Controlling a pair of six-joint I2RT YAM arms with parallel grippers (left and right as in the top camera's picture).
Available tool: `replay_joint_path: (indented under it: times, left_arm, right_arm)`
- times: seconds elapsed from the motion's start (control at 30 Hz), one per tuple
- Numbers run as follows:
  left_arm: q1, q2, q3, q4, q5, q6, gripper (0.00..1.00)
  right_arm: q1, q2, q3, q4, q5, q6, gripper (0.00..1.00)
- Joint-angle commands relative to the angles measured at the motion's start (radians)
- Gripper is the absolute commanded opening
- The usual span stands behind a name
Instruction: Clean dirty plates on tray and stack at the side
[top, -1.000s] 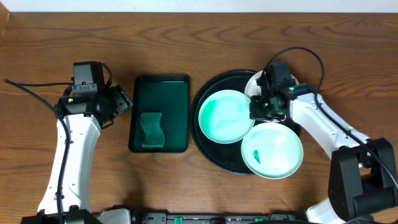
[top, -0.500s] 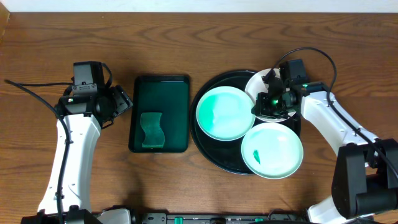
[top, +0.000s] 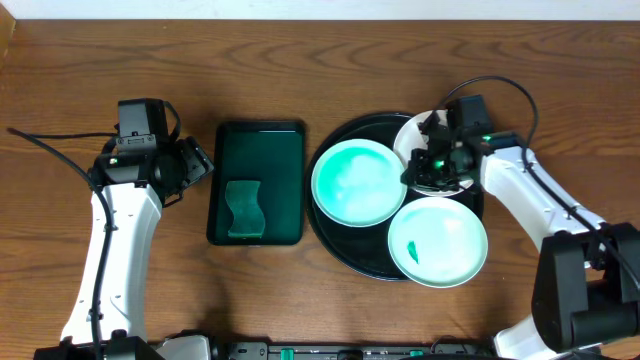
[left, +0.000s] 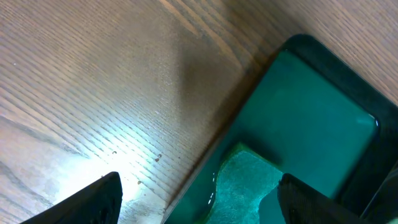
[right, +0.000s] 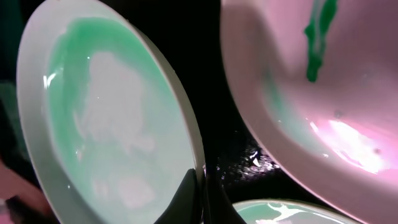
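Overhead, three dirty plates (top: 358, 183) on one tray (top: 340, 245), left fingers (left: 93, 199) spread, right fingers (right: 186, 205) pressed together.

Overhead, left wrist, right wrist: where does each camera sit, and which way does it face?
Overhead: above the table, facing straight down; both arms show.
Left wrist: on the left arm, facing down at the green tray and sponge; the open left gripper shows.
Right wrist: on the right arm, close over the black tray; the right gripper shows, shut on the mint plate.
Shared: overhead and left wrist both show the sponge.
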Motion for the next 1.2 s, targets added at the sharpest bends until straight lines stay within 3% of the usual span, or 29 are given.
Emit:
replay_joint_path:
  times: [0.0,0.47,0.87,1.17]
  left_arm:
    - [0.003,0.0,0.013,0.0,-0.017,0.002,0.8]
    - [0.003,0.0,0.013,0.0,-0.017,0.002,0.8]
    - [0.003,0.0,0.013,0.0,-0.017,0.002,0.8]
    - [0.003,0.0,0.013,0.0,-0.017,0.002,0.8]
  right_arm:
    - [0.065,-0.024,0.051,0.008,0.109,0.059,0.01]
    - [0.23,-0.024,0.117,0.173,0.211,0.152,0.01]
    - [0.38,-0.024,0.117,0.302,0.507,0.209,0.01]
    - [0.452,-0.024,0.117,0.432,0.608,0.23,0.01]
